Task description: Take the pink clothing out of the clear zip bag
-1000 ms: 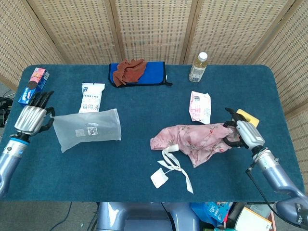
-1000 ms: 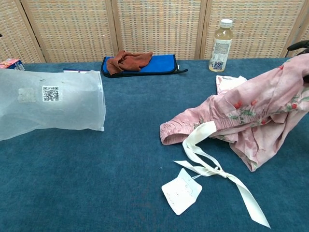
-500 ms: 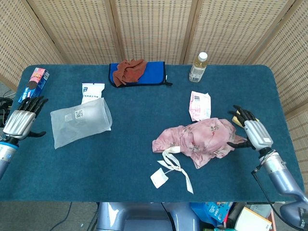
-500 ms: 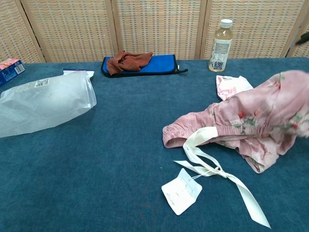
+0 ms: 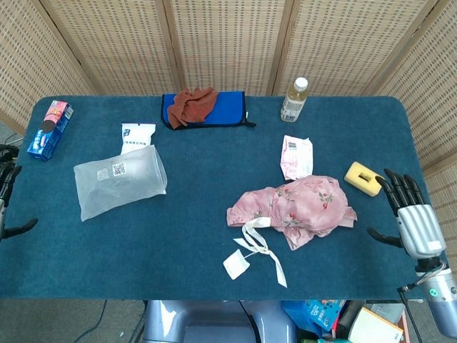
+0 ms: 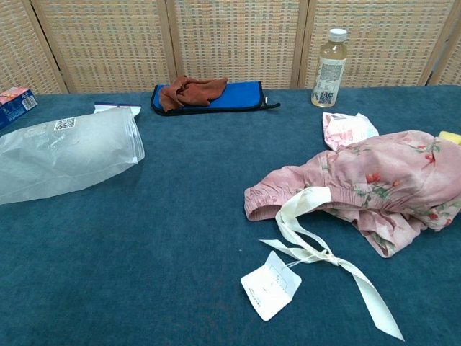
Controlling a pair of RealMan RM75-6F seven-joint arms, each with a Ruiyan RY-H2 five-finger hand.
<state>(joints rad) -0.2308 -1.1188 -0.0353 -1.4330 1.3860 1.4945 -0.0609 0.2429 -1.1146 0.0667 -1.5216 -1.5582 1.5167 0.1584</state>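
The pink clothing (image 5: pixel 296 209) (image 6: pixel 374 187) lies in a heap on the blue table, right of centre, with a white ribbon (image 5: pixel 260 246) (image 6: pixel 317 249) and a paper tag (image 5: pixel 235 264) (image 6: pixel 271 285) trailing toward the front. The clear zip bag (image 5: pixel 118 181) (image 6: pixel 65 153) lies flat and empty on the left side. My right hand (image 5: pixel 413 218) hovers open off the table's right edge, apart from the clothing. Only a sliver of my left hand (image 5: pixel 7 200) shows at the left border, fingers spread, holding nothing. Neither hand shows in the chest view.
At the back lie a blue pouch (image 5: pixel 223 108) (image 6: pixel 238 95) with a rust cloth (image 5: pixel 193 105) (image 6: pixel 191 90) and a bottle (image 5: pixel 294 100) (image 6: pixel 328 68). A white packet (image 5: pixel 136 141), a pink tissue pack (image 5: pixel 296 157) (image 6: pixel 346 130), a yellow sponge (image 5: pixel 365 178) and a box (image 5: pixel 50 127) (image 6: pixel 16 104) also rest here.
Both hands let go and drew outward to the table's sides. The bag dropped flat on the left. The clothing settled into a heap on the right.
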